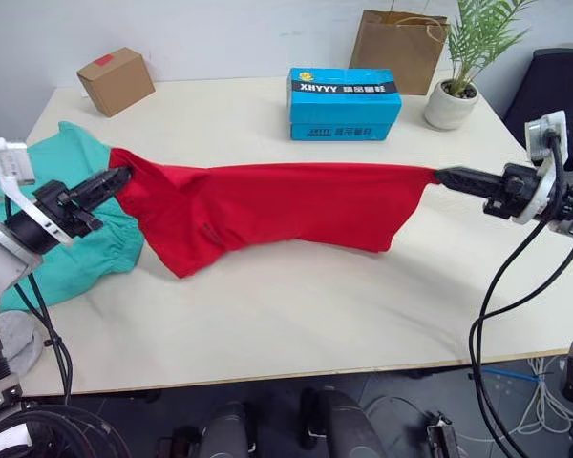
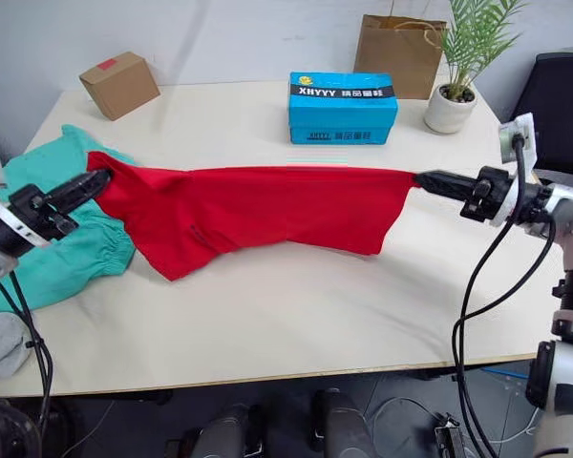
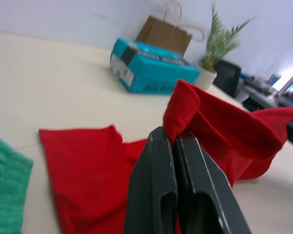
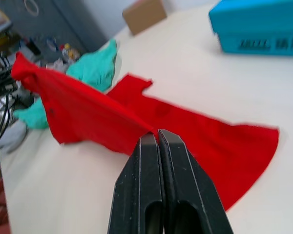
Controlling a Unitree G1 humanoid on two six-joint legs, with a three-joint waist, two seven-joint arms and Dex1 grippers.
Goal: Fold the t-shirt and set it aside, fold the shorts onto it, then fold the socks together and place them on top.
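Red cloth of the t-shirt (image 1: 267, 215) is pulled tight above the table (image 1: 296, 315), its long way running left to right. The left gripper (image 1: 122, 177) and right gripper (image 1: 443, 176) each pinch one end. Pulling harder could slip a corner loose, or drag the shorts (image 1: 72, 229) under the left end.

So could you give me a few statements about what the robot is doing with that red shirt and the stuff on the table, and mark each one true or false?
1. Both grippers pinch the t-shirt, stretched between them. True: left gripper, right gripper.
2. The shorts lie folded on the shirt. False: they sit crumpled beside and partly under it, near the left gripper.
3. A blue box stands behind the shirt. True.
4. The potted plant has tipped over. False: it stands upright.
5. The cardboard box rests on the shirt. False: it sits apart, at the table's far corner.
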